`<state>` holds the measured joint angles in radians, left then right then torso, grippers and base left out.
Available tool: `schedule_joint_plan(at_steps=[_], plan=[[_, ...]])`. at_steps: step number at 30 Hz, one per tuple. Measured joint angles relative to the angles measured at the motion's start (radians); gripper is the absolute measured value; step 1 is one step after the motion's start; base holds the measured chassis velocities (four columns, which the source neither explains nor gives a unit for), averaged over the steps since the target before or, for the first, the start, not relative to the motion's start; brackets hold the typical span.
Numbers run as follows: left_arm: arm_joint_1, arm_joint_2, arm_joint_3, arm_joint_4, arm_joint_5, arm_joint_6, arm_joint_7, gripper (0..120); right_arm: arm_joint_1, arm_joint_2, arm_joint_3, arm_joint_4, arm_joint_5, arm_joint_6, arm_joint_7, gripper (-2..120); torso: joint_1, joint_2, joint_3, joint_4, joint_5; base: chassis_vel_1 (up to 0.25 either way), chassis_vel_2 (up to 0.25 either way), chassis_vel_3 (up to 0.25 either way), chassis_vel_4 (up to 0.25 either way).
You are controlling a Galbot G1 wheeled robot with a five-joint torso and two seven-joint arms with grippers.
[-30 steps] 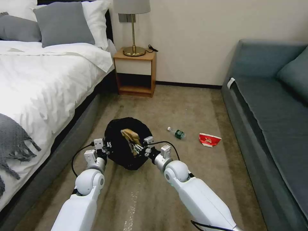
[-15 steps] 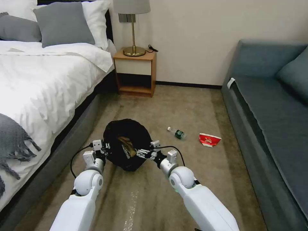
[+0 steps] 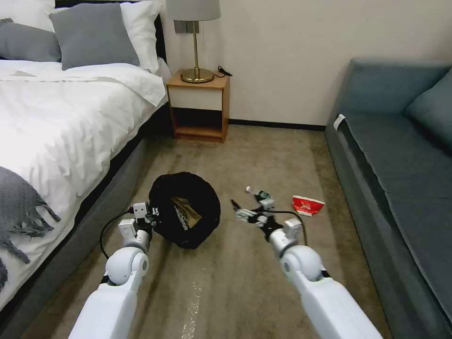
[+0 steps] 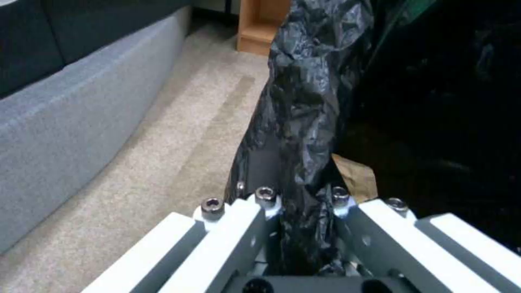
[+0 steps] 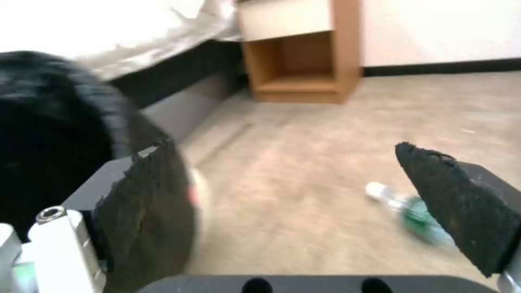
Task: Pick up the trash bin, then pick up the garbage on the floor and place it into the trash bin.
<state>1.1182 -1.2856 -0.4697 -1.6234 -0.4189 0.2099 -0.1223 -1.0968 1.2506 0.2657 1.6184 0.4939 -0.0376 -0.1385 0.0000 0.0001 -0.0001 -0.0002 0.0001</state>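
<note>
The right gripper (image 3: 245, 214) is held wide open and empty, its dark pads (image 5: 461, 203) spread well apart, hovering low over the carpet (image 3: 263, 155) between the bin (image 3: 186, 215) and the bottle (image 3: 262, 194). The bottle is seen just ahead of the jaws and a little to their right, lying flat with its cap end toward the bin and its long axis slanting across the gripper's line of approach; in the right wrist view it lies close to the right pad. The right arm is plainly the nearer one, so the bottle is judged the likely pick. A grasp across the bottle's short width would seem to call for a slight reach forward and to the right, then a descent.

The left gripper (image 4: 296, 228) is closed on the bin's rim, black bag plastic pinched between its fingers. The bin is held tilted, its mouth open toward the robot, with brown paper (image 3: 186, 212) already inside.

To the right of the bottle, the carton (image 3: 307, 205) lies flat, near the sofa (image 3: 391, 155). Open carpet surrounds the bottle; the sofa base on the right and the bed (image 3: 70, 122) on the left stand well apart from it, and the nightstand (image 3: 198, 106) is farther off.
</note>
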Motion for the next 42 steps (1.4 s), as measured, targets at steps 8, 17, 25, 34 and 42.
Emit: schedule_joint_plan(at_steps=[8,17,25,34,42], plan=[[-0.005,0.009,-0.014,0.037,0.019,-0.024,-0.003,1,-0.079,0.016,0.151,-0.001,-0.008,0.005,0.057,100,0.0,0.0,0.0,0.0002,0.0,0.0,0.0,0.0,0.0],[0.006,0.026,-0.025,0.011,0.012,-0.022,-0.004,1,-0.139,0.027,0.257,-0.102,-0.052,0.047,0.076,100,0.0,0.0,0.0,0.0001,0.0001,0.0,0.0,0.0,0.0],[0.011,0.039,-0.032,0.022,0.009,-0.023,-0.005,1,-0.156,0.029,0.288,-0.162,-0.101,0.057,0.093,100,0.0,0.0,0.0,0.0002,0.0,0.0,0.0,0.0,0.0],[0.014,0.047,-0.038,0.027,0.008,-0.027,-0.006,1,-0.165,0.032,0.305,-0.166,-0.097,0.06,0.094,100,0.0,0.0,0.0,0.0003,-0.0001,0.0,0.0,0.0,0.0],[0.016,0.049,-0.037,0.033,0.008,-0.032,-0.005,1,-0.177,0.033,0.319,-0.174,-0.094,0.074,0.092,100,0.0,0.0,0.0,0.0002,0.0,0.0,0.0,0.0,0.0]])
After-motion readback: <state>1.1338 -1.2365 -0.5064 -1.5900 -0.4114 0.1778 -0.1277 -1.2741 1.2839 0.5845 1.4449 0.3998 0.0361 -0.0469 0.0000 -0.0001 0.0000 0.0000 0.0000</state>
